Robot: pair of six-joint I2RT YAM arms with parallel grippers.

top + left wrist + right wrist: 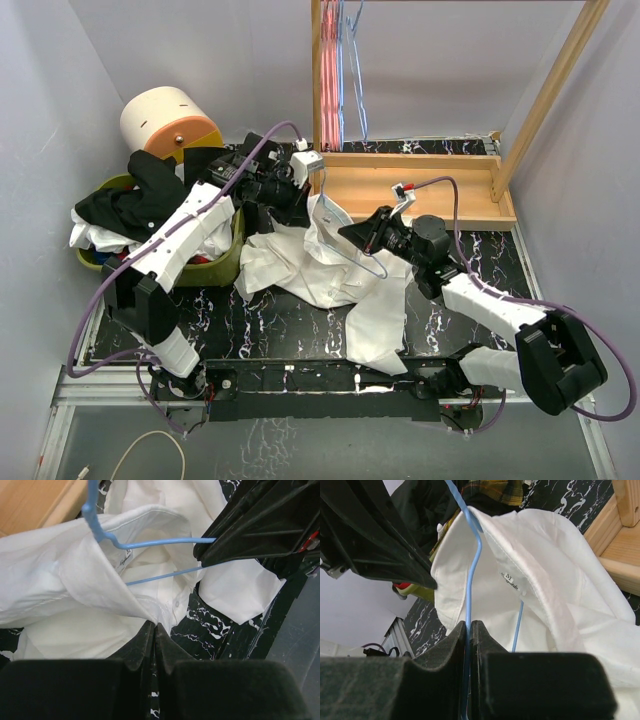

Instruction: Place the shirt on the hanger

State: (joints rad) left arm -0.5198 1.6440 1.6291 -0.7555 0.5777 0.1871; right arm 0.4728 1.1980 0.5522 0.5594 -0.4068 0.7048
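Two tools meet over the middle of the marbled black surface [260,322], and both are closed. The left tool [154,629] is pinched shut on the white shirt [65,575], gripping a fold of the front edge below the collar [150,517], close to a button [176,603]. The right tool [469,629] is clamped narrow on the light-blue hanger [160,543], holding the wire at one shoulder end.

Most of the shirt lies crumpled on the surface between the arms, a long piece trailing toward the near edge, just beside a green basket [232,262] of other clothes.

What counts is how the hanger lies. Its long axis runs from the right tool across into the collar, roughly toward the left tool. The far shoulder is hidden under fabric and seems to sit inside the neck opening, with the hook standing out at the collar. The shoulder in the right tool is bare and outside the shirt.

I'd judge the left tool, nearer the cloth, should draw its fold along the wire toward the right tool and over that bare shoulder. How deep the hidden shoulder sits, I cannot tell; thin fabric could slip off it.
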